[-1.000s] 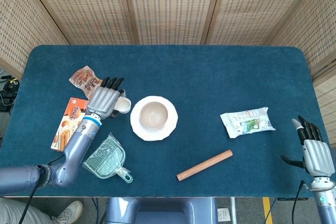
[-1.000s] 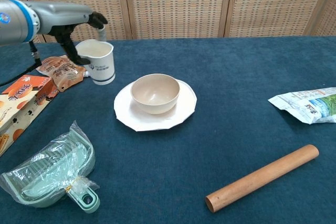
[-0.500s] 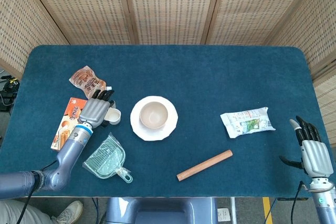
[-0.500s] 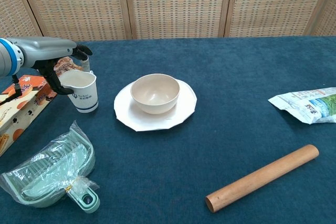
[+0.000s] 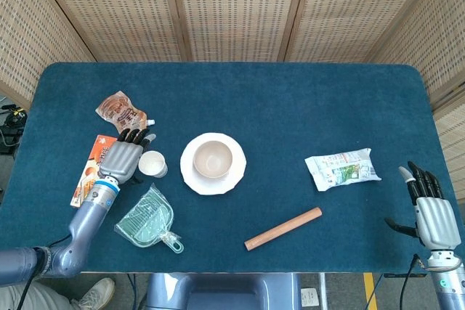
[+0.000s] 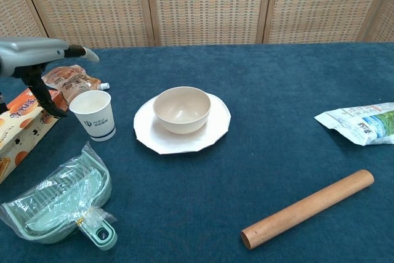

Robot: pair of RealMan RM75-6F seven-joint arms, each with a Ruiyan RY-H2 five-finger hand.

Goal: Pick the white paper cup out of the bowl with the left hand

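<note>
The white paper cup (image 5: pixel 152 163) (image 6: pixel 94 115) stands upright on the blue tablecloth, just left of the white plate (image 5: pixel 237 170) (image 6: pixel 215 130). A beige bowl (image 5: pixel 213 159) (image 6: pixel 182 109) sits on that plate with nothing in it. My left hand (image 5: pixel 122 159) (image 6: pixel 38 66) is beside the cup on its left, fingers spread and holding nothing, a small gap between them and the cup. At the table's near right corner my right hand (image 5: pixel 434 212) hovers with straight, parted fingers and nothing in it; the chest view does not show it.
Around the left hand lie a brown snack pouch (image 5: pixel 120 110) (image 6: pixel 71 81), an orange box (image 5: pixel 91 168) (image 6: pixel 21 115) and a green dustpan in plastic wrap (image 5: pixel 145 219) (image 6: pixel 58 198). A wooden rolling pin (image 5: pixel 283 228) (image 6: pixel 308 209) and a white-green packet (image 5: pixel 341 168) (image 6: pixel 360 122) lie to the right.
The left hand brought the cup down onto the table left of the plate, released it and drew back to the left. The right hand barely shifted.
</note>
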